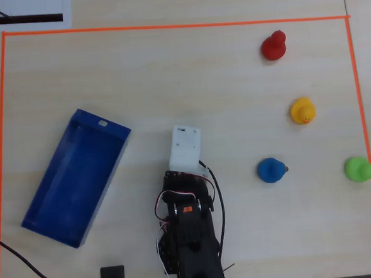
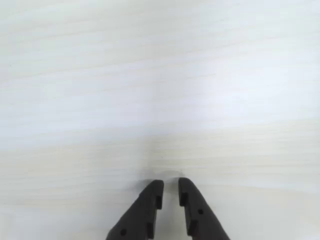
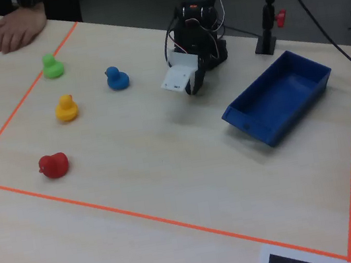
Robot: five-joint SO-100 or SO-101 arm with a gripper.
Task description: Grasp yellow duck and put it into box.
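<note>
Overhead view: arm base cut off by bottom edge; green duck [image 1: 360,168] near right edge; hand hidden under white camera housing [image 1: 185,145]. Wrist view: fingers [image 2: 142,212] cropped at bottom; counter [image 2: 160,90] washed out.

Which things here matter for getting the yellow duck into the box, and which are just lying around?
For the job: small rounded yellow toy duck; large dark-blue open plastic box; black two-finger tool.

Just lying about: red toy duck; blue toy duck; green toy duck.
</note>
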